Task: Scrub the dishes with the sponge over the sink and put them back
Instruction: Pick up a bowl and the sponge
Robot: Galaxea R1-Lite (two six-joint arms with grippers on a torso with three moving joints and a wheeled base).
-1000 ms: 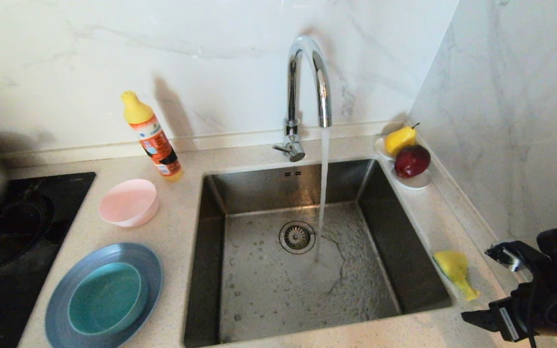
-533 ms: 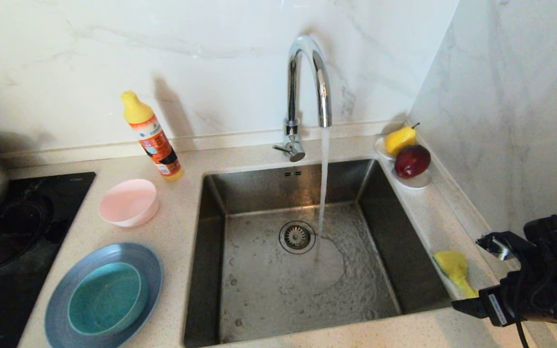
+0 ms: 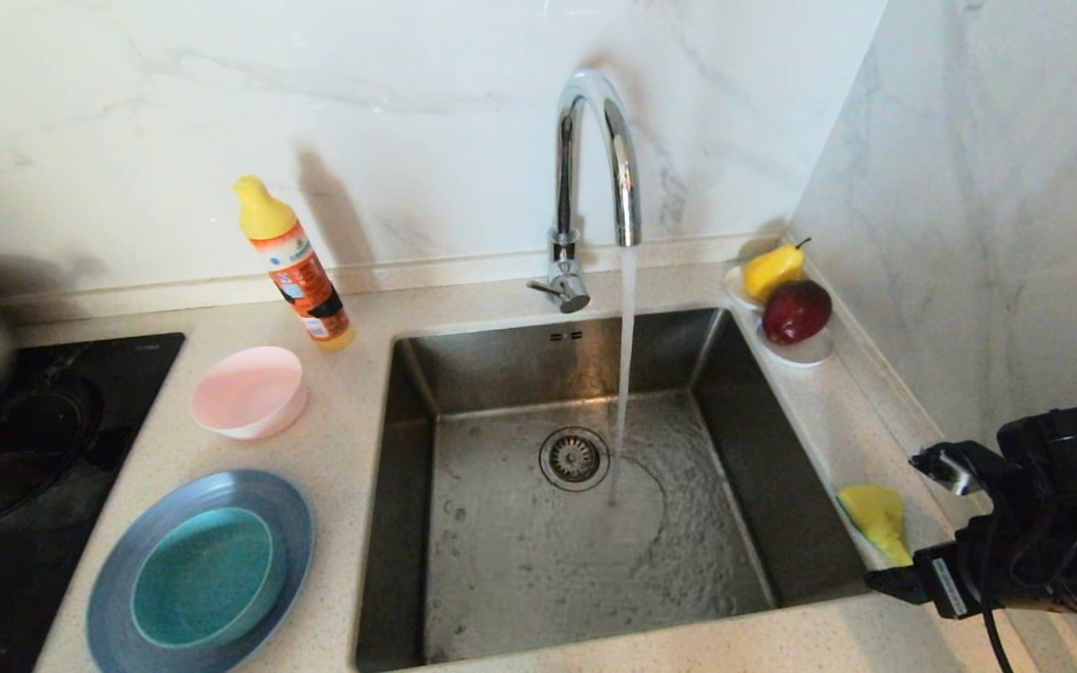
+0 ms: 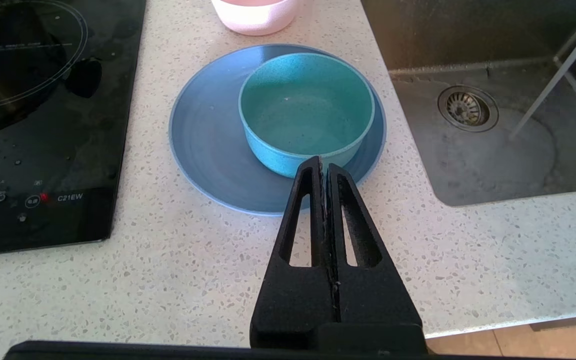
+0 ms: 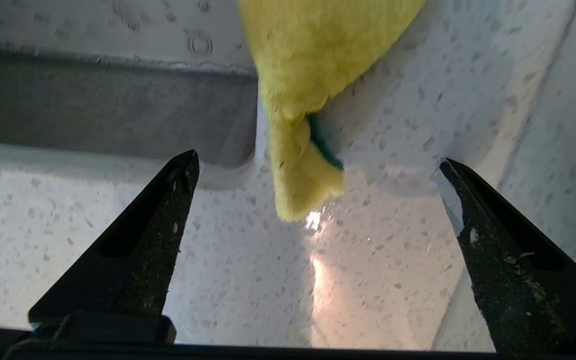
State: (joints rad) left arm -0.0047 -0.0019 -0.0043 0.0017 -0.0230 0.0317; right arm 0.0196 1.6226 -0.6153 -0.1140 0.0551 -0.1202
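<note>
Bright, even daylight fills my head view; the detergent bottle (image 3: 294, 264) throws a soft shadow up and right onto the marble wall (image 3: 408, 112), so light comes from the lower left. The chrome tap (image 3: 595, 168) shows glare streaks. In my right wrist view a hot glint sits on the wet worktop (image 5: 313, 260), and the sponge (image 5: 308, 90) looks soft, slightly blurred.

Right gripper (image 5: 318, 165): two black, tapering, wedge-shaped fingers with hollow slots, scuffed with pale specks. Its black wrist block carries a white label and looping black cables. Left gripper (image 4: 324, 165): matching black, textured fingers, each with a long slot.
</note>
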